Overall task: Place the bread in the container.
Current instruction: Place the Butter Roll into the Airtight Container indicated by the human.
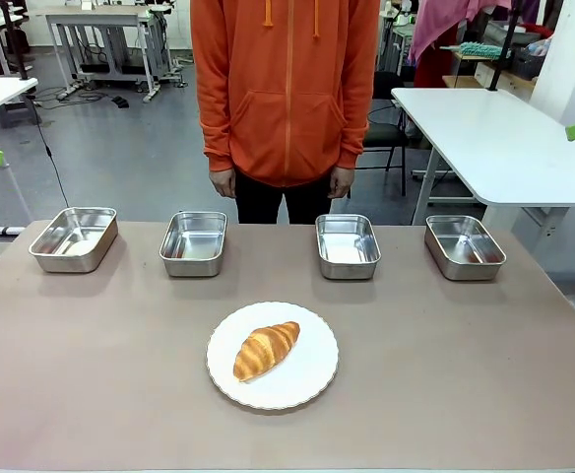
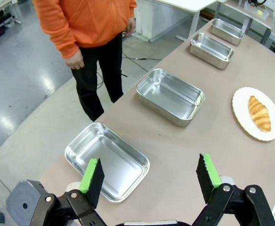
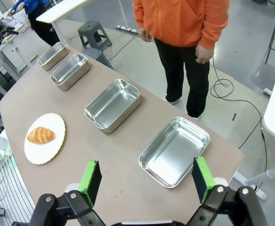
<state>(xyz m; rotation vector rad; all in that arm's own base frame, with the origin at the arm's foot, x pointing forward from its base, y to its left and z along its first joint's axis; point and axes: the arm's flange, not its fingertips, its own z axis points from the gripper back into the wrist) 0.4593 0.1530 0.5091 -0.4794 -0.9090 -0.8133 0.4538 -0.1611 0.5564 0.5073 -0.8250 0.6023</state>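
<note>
Bread [image 1: 266, 350] on the white plate [image 1: 312, 389], lying aslant across its middle — in none of the pans. Beyond the plate, toward the person [image 1: 286, 89], a row of four shiny steel pans on the tabletop [image 1: 465, 374], all empty: far-left pan [image 1: 74, 238] and inner-left pan [image 1: 193, 242] off to the plate's left, inner-right pan [image 1: 348, 245] and far-right pan [image 1: 464, 246] off to its right (the two inner ones nearest the plate, yet clear of it). Farther from the plate than the pans, the person in an orange hoodie, standing, both hands [image 1: 223, 181] hanging at the sides. Left jaws spread wide with nothing between — green pads [image 2: 91, 175] hovering well to the plate's left, above the far-left pan's end of the tabletop. Right jaws spread just as wide, also empty, pads [image 3: 201, 173] well to the plate's right, by the far-right pan.
</note>
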